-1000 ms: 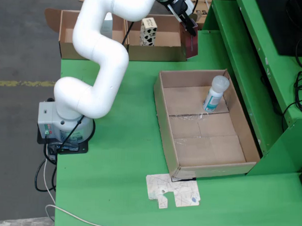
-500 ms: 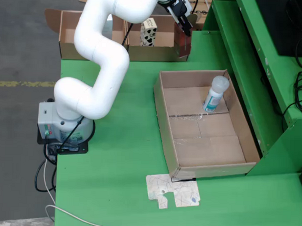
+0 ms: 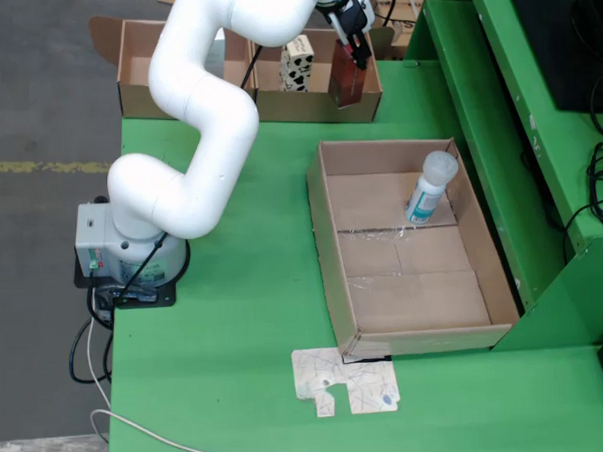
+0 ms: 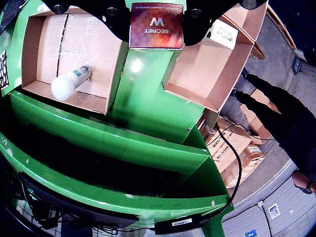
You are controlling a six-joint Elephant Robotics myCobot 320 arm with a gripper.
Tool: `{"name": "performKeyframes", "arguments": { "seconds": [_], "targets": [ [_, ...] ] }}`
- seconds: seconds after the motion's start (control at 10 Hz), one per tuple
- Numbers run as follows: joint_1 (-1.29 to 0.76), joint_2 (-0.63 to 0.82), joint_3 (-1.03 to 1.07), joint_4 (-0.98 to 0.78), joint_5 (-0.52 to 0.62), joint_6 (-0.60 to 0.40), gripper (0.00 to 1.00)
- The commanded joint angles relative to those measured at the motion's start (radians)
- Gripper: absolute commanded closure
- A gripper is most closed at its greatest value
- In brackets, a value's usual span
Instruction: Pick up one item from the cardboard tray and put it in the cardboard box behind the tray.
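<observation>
Fixed view
- Arm: reaches to the back of the green table (image 3: pixel 248 314), the gripper (image 3: pixel 351 46) over the rear box (image 3: pixel 317 105).
- Held item: a dark red carton (image 3: pixel 344 80) hangs under the gripper, at the box's right end, seemingly just above or at its rim.
- Carton axis: long axis close to upright, slightly tilted.
- Tray (image 3: pixel 332 255): holds a white bottle (image 3: pixel 429 188), leaning in the far right corner.
- Box contents: a spotted carton (image 3: pixel 297 64) stands upright left of the red one.

Wrist view
- Gripper (image 4: pixel 157 22): fingers (image 4: pixel 114 19) clamped on both sides of the carton (image 4: pixel 156 25), whose end face reads "SECRET W".
- Carton direction: that printed end points at the camera; the far end points down.
- Below: green table shows between tray (image 4: pixel 74 96) and box (image 4: pixel 197 91); the carton seems over the box's edge.

Step
- In hand: the carry is near its end, placing not yet done.
- Next move: likely shift further over the box's floor, lower, then let go, clear of the spotted carton.
</observation>
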Motion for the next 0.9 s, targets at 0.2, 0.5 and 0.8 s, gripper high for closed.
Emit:
{"name": "performKeyframes", "arguments": {
  "seconds": [0.2, 0.5, 0.8],
  "targets": [
    [0.018, 0.048, 0.026, -0.018, 0.011, 0.046, 1.00],
    [0.030, 0.067, 0.026, -0.030, 0.002, 0.060, 1.00],
    [0.030, 0.067, 0.026, -0.030, 0.002, 0.060, 1.00]
  ]
}}
